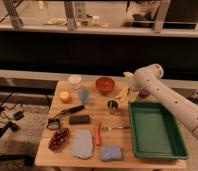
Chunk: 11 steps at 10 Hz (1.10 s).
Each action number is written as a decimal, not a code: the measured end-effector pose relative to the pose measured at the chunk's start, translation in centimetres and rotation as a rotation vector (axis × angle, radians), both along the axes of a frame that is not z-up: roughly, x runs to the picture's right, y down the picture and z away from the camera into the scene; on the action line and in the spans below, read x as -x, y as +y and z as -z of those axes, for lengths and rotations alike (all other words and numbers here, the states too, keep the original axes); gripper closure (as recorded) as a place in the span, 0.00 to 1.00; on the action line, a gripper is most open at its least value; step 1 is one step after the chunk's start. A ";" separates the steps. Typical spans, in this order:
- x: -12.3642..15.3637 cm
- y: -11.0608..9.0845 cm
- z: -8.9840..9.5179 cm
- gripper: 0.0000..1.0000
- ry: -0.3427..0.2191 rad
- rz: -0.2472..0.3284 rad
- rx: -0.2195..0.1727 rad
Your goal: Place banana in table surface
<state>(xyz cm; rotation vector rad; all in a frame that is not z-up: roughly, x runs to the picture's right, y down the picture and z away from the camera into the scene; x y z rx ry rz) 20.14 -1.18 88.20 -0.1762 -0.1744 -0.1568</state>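
Observation:
The banana (121, 94) is pale yellow and lies on the wooden table surface (93, 107), just right of the red bowl (105, 84) and left of the green tray's far corner. My gripper (127, 86) comes in from the right on the white arm (162, 96) and hangs over the banana's upper end, well above the table. The arm's end partly covers the banana's far tip.
A dark green tray (155, 130) fills the table's right side. A metal cup (112, 105), carrot (97, 134), fork (115, 128), blue sponge (111, 152), grey-blue cloth (82, 143), grapes (59, 139), orange fruit (65, 96), blue cup (84, 95) and white cup (75, 80) stand around.

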 end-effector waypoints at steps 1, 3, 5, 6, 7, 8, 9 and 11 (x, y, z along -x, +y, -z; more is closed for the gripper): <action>0.3 0.1 -0.4 0.00 -0.001 0.000 -0.003; 1.1 -0.6 -1.3 0.00 -0.007 -0.003 -0.017; 1.0 -1.6 -2.1 0.00 -0.003 -0.010 -0.039; 1.2 -1.9 -2.3 0.00 -0.003 -0.009 -0.046; 1.4 -2.2 -2.6 0.00 -0.003 -0.008 -0.052; 1.3 -2.5 -2.7 0.00 0.000 -0.009 -0.058; 1.0 -2.7 -2.9 0.00 0.005 -0.010 -0.061; 0.9 -2.7 -3.7 0.00 0.011 -0.012 -0.062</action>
